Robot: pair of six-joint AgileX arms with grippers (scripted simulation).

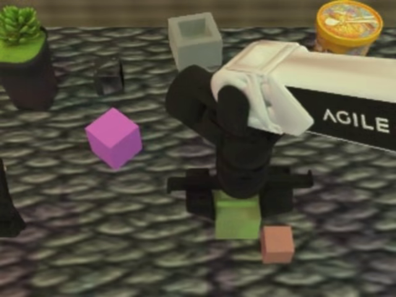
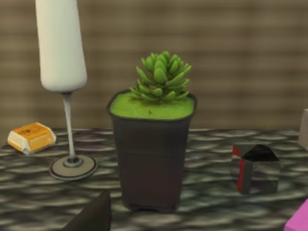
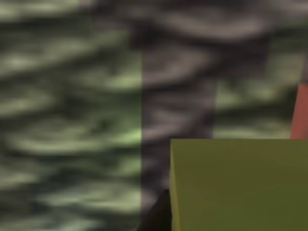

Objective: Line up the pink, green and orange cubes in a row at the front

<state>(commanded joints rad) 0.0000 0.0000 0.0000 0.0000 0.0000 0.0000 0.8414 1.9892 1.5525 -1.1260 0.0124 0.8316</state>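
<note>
Green cube [image 1: 237, 218] square-on (beside orange cube [image 1: 277, 244])

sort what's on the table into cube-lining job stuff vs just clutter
Job: pink cube, green cube under the right gripper, orange cube.

Clutter: potted succulent, grey box, dark cube, yellow tub, glass, burger box.

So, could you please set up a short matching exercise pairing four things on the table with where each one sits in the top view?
Things:
1. pink cube
2. green cube
3. orange cube
4. succulent pot

Places:
A. directly under the right gripper
B. back left corner
C. front, just right of the green cube
D. left of centre, standing alone

Pairs: 1-D, 2-A, 3-C, 4-B
</note>
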